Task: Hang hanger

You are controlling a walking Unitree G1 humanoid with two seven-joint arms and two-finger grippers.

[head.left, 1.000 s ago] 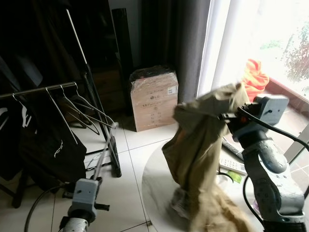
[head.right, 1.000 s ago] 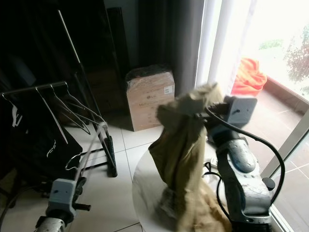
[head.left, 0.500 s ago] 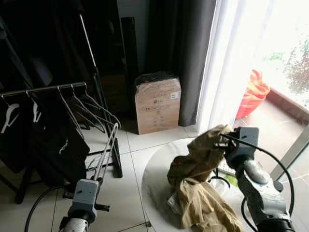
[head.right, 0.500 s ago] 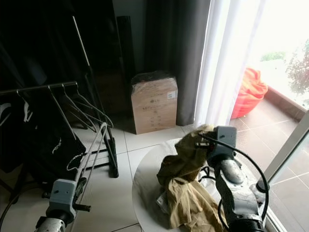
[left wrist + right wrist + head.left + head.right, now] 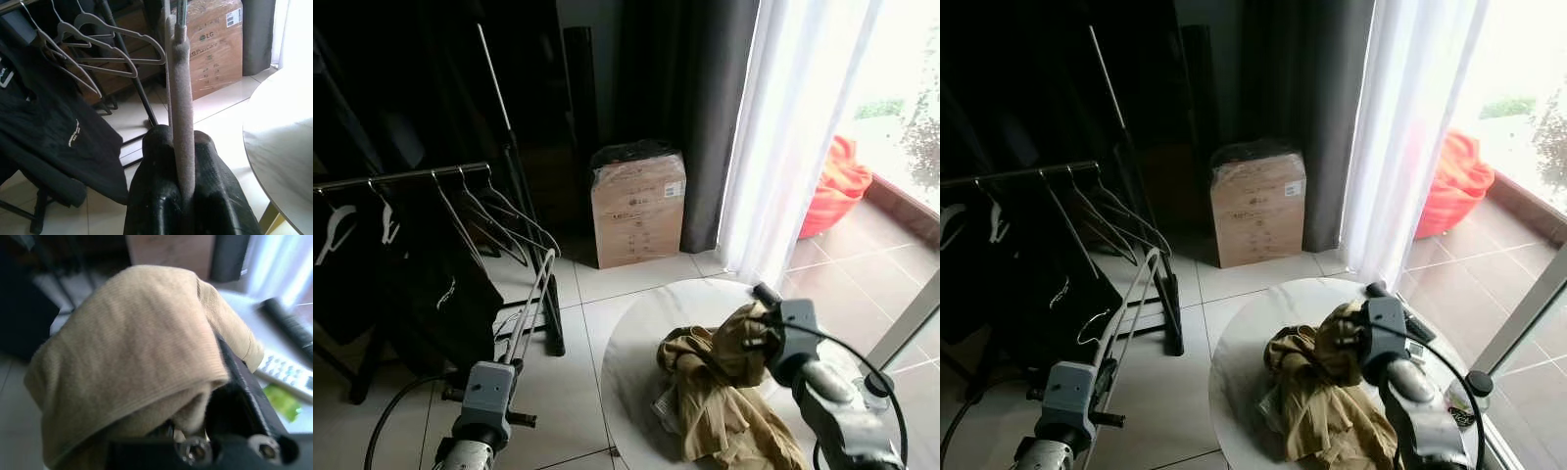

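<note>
A grey felt-covered hanger point(image 5: 180, 98) stands up from my left gripper point(image 5: 183, 196), which is shut on its shaft; in the head view the hanger point(image 5: 530, 304) rises from the lower left towards the clothes rack rail point(image 5: 401, 176). My right gripper point(image 5: 751, 338) is low over the round white table point(image 5: 631, 343), shut on a tan garment point(image 5: 715, 411) that lies bunched there. The cloth point(image 5: 127, 338) drapes over the black fingers point(image 5: 239, 382) and hides their tips.
Several bare hangers point(image 5: 499, 215) and black garments point(image 5: 431, 304) hang on the rail at left. A cardboard box point(image 5: 638, 206) stands against a dark curtain. A remote control point(image 5: 288, 369) lies on the table. An orange cushion point(image 5: 837, 181) sits beyond the window.
My right arm has come down, and the tan garment it held up high now lies on the table. The camera view has shifted. The left arm keeps its place with the hanger.
</note>
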